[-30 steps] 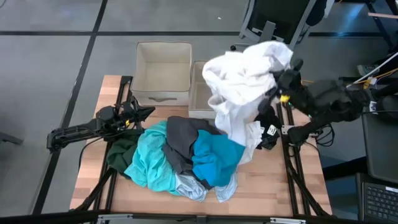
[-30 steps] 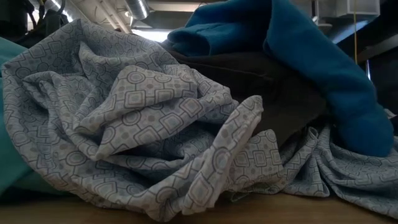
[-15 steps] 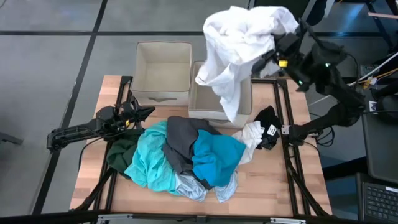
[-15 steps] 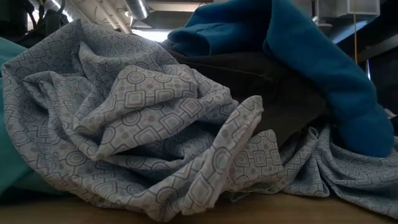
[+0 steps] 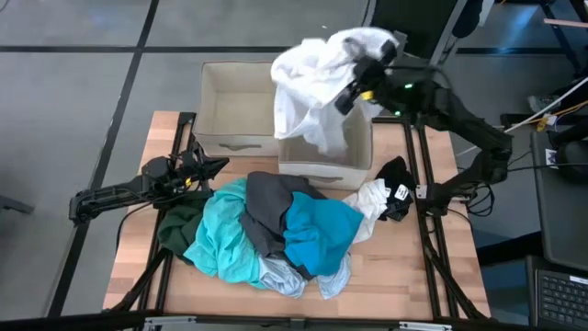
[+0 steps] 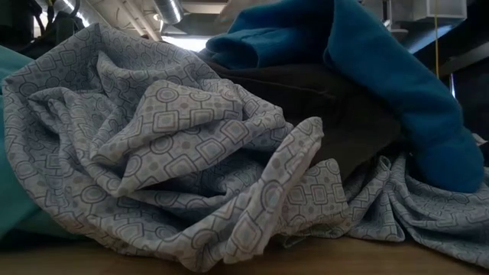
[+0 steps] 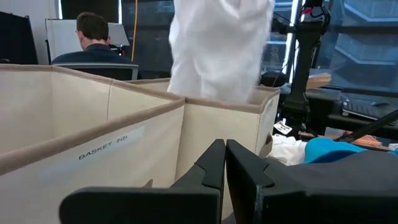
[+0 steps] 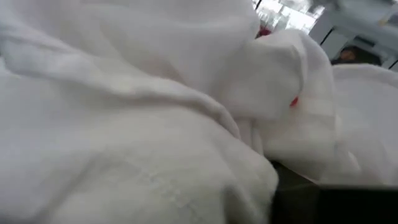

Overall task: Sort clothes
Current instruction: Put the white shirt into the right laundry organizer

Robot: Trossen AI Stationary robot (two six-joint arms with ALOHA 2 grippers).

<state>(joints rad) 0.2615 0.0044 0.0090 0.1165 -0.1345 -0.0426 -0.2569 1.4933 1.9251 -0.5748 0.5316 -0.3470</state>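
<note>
The clothes pile (image 5: 276, 234) is lying across the middle and front of the wooden table (image 5: 404, 276). In it, a turquoise garment (image 5: 216, 239) is spreading toward the left front. A bright blue garment (image 5: 317, 234) is sitting on the right of the heap, a dark grey garment (image 5: 266, 207) is draping between those two, and a dark green garment (image 5: 179, 225) is showing at the pile's left edge. A pale blue-grey patterned garment (image 6: 168, 145) is filling the low view at the front edge, under the bright blue and dark pieces.

The white garment (image 5: 317, 74) is hanging in the air above the table's back edge. Its lower folds are dangling over the right beige box (image 5: 317, 156), which is standing at the back edge just beside the left beige box (image 5: 241, 106). The right gripper (image 5: 354, 87) is holding this garment up from its right side, its fingers pinching the cloth, and white fabric is filling the right wrist view.

A smaller white piece (image 5: 372, 198) and a black garment (image 5: 397, 179) are lying touching each other near the table's right edge, beside the pile.

The left gripper (image 5: 207, 167) is waiting low near the left edge, in front of the left box, its fingers (image 7: 214, 168) pressed together on nothing.
</note>
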